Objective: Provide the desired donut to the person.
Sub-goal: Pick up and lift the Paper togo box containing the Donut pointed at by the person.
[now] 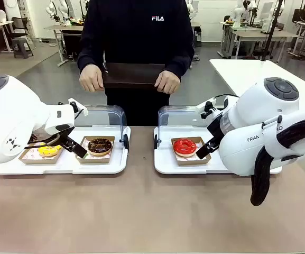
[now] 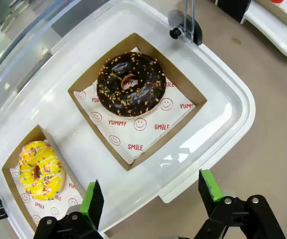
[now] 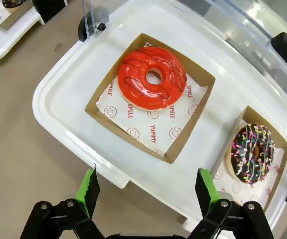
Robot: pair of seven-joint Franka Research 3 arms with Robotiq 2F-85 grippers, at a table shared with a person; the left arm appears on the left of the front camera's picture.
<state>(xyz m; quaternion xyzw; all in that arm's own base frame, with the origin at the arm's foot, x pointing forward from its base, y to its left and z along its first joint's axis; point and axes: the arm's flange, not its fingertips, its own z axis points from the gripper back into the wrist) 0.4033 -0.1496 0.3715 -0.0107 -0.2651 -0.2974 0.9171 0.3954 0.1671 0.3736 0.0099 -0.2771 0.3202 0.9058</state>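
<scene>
Front view: we've got the person [image 1: 136, 42] at 12 o'clock across the table, holding a dark tray [image 1: 133, 75] and not pointing at anything we can make out.
Left gripper [image 2: 150, 191]: jaws wide apart and empty, hanging over the near rim of the left white tray [image 2: 233, 99].
Left tray donuts: chocolate nut donut [image 2: 131, 83] at 12 o'clock from the gripper, in its cardboard box [image 2: 138, 132]; yellow sprinkle donut [image 2: 40, 169] at 9 o'clock.
Right gripper [image 3: 147, 186]: also spread and empty, above the right white tray [image 3: 58, 114].
Right tray donuts: red donut [image 3: 152, 77] at 12 o'clock, dark sprinkle donut [image 3: 252, 152] at 3 o'clock.
Risk 1: 4 donuts and we can't tell which one is wanted, so a wrong pick is our top worry.
Risk 2: pinching the glaze instead of the box could squash the donut, and a thin box wall might fold.
Risk 3: an arm could clip the clear lid [image 1: 110, 114] at the back of the tray.
</scene>
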